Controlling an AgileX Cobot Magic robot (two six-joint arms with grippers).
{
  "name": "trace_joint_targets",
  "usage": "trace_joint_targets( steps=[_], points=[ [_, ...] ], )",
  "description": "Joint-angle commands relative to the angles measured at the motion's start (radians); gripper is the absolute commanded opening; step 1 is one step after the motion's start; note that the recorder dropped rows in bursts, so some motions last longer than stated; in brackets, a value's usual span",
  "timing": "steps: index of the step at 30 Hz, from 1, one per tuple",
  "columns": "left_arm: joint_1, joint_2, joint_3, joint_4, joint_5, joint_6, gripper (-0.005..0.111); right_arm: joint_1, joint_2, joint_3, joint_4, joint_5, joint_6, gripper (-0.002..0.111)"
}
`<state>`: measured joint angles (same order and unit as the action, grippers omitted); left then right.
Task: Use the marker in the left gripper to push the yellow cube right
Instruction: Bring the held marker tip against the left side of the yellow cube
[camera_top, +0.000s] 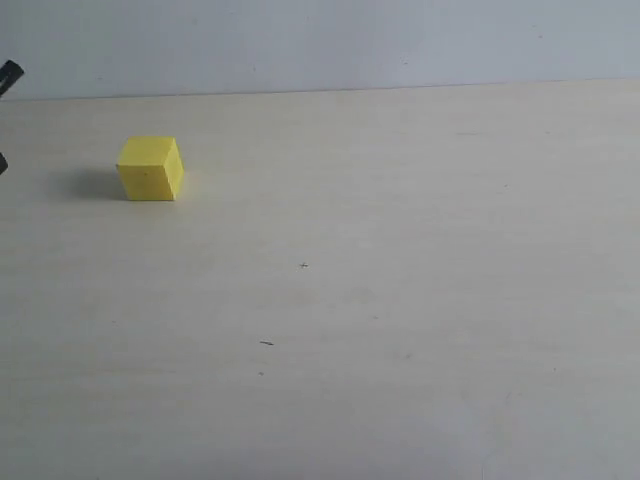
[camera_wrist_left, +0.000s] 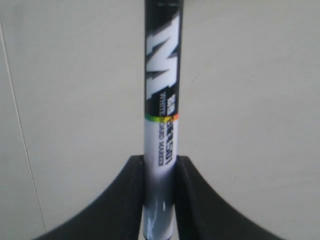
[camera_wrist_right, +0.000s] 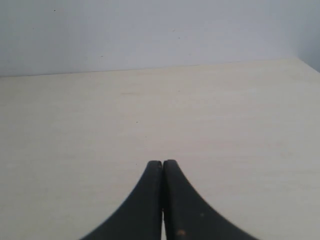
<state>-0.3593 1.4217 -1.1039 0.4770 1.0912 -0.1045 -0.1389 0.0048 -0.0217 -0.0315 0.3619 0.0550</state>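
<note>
The yellow cube (camera_top: 151, 168) rests on the pale table at the left of the exterior view. A small black piece (camera_top: 8, 73) shows at that view's far left edge; I cannot tell what it is. In the left wrist view my left gripper (camera_wrist_left: 160, 159) is shut on the marker (camera_wrist_left: 162, 95), whose white barrel with black print sticks out past the black fingers (camera_wrist_left: 125, 200). The cube does not show in that view. My right gripper (camera_wrist_right: 163, 162) is shut with its fingertips pressed together and nothing between them, over bare table.
The pale wooden table (camera_top: 400, 300) stretches to the right of the cube, with a few tiny dark specks (camera_top: 266, 343). A light wall (camera_top: 320, 40) rises behind the table's far edge.
</note>
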Motion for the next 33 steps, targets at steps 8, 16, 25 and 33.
trace_joint_targets(
  steps=[8,16,25,33],
  points=[
    [0.307,0.308,-0.22,-0.109,-0.206,0.535,0.0,-0.008,-0.005,0.004,-0.001,-0.003,-0.002,0.0],
    [0.343,0.571,-0.394,-0.108,-0.235,1.025,0.0,-0.008,-0.005,0.004,-0.001,-0.003,-0.002,0.0],
    [0.356,0.755,-0.543,-0.119,-0.294,1.13,0.0,-0.008,-0.005,0.004,-0.001,-0.003,-0.002,0.0],
    [0.361,0.808,-0.562,-0.079,-0.37,1.257,0.0,-0.008,-0.005,0.004,-0.001,-0.003,-0.002,0.0]
  ],
)
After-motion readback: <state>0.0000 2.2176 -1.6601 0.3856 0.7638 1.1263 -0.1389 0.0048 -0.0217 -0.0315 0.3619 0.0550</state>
